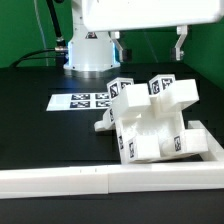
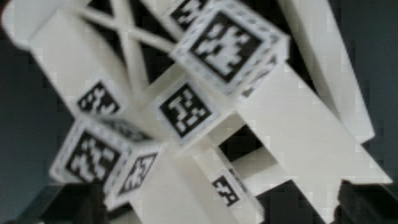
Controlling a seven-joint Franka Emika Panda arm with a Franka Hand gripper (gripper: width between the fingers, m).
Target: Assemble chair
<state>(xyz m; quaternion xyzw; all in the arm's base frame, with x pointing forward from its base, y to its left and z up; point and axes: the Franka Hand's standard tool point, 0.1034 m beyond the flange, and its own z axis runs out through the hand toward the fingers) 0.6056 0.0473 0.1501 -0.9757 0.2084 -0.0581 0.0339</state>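
The partly built chair (image 1: 150, 122) sits on the black tabletop (image 1: 40, 125), toward the front edge and nearer the exterior view's right corner, tipped over rather than standing upright, with its blocky white parts jutting at angles and tags facing several ways. It leans against the white L-shaped rail (image 1: 70, 180) that runs along the front edge and turns up at the right side, which most likely serves as a brace so the pieces stay put under pushing or screwing. The marker board (image 1: 85, 101) lies flat farther back, toward the middle of the table and apart from the chair. The gripper (image 1: 150, 45) hangs well above the chair toward the front of the table; its two fingers hang apart with nothing between them, so it reads as spread and empty. The wrist view looks straight down on the chair's (image 2: 205, 95) crossed slats and tagged blocks, too close to judge alignment. I judge the arm is lining up over the assembly for its next grasp.
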